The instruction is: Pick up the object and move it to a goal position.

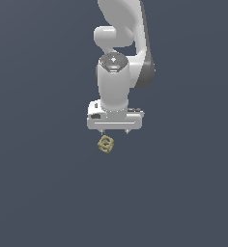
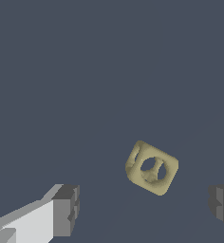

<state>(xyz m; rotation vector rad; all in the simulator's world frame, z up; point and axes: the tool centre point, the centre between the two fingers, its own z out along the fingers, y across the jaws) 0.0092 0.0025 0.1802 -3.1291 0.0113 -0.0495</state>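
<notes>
The object is a tiny tan-gold openwork cube (image 1: 106,144) with ring-shaped holes, lying on the dark grey floor. In the exterior view it sits just below my white gripper (image 1: 115,131), slightly toward that view's left. In the wrist view the cube (image 2: 152,168) lies tilted between my two fingers, nearer the one partly cut off at the frame edge (image 2: 222,205) than the other finger (image 2: 66,210). My gripper (image 2: 143,208) is open and empty, with the jaws spread wide. I cannot tell how high the fingertips are above the floor.
The plain dark grey floor (image 1: 38,193) fills both views. The white arm (image 1: 123,29) rises above the gripper in the exterior view. No other objects or edges show.
</notes>
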